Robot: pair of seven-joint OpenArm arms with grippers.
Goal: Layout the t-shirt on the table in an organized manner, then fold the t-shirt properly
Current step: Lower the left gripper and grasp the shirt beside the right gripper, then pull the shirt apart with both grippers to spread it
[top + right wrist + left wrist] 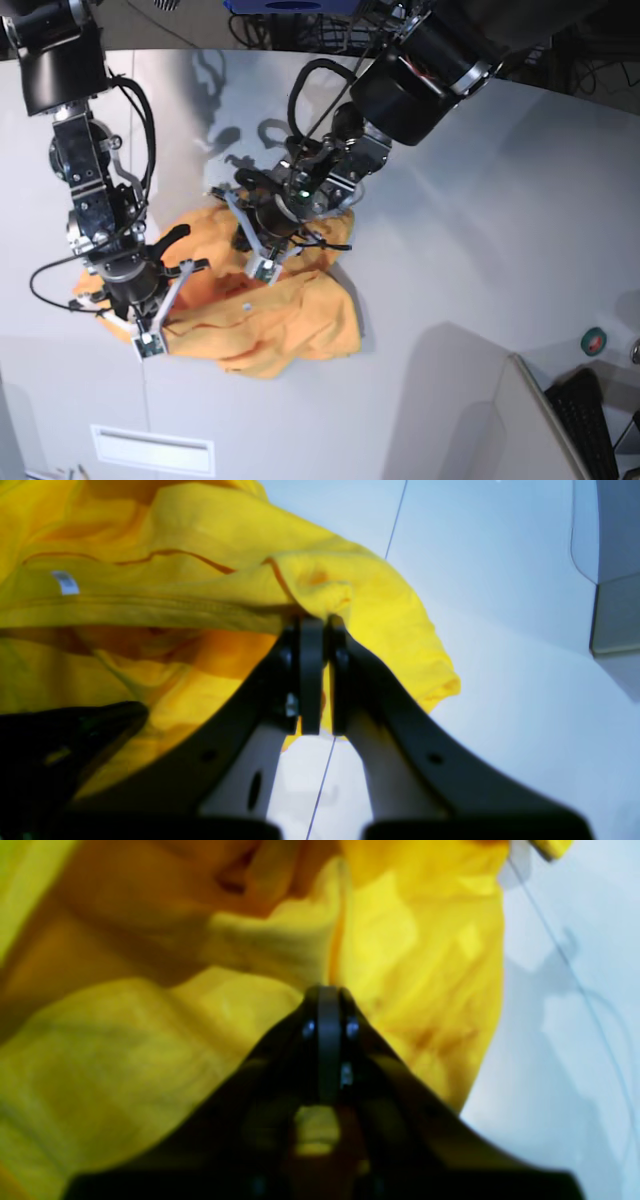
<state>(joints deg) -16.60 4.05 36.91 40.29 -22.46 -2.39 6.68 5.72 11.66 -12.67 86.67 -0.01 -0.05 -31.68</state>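
Between both grippers, right gripper pinches t-shirt.

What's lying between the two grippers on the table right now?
Only bunched t-shirt fabric. In the base view the rumpled cloth spans from the right gripper to the left gripper, with the small white neck tag between them; no bare table shows there.

The left wrist view is blurred throughout; the t-shirt runs off its edge at 9 and 12 o'clock. In the base view, the left pincer's tips sink into cloth.
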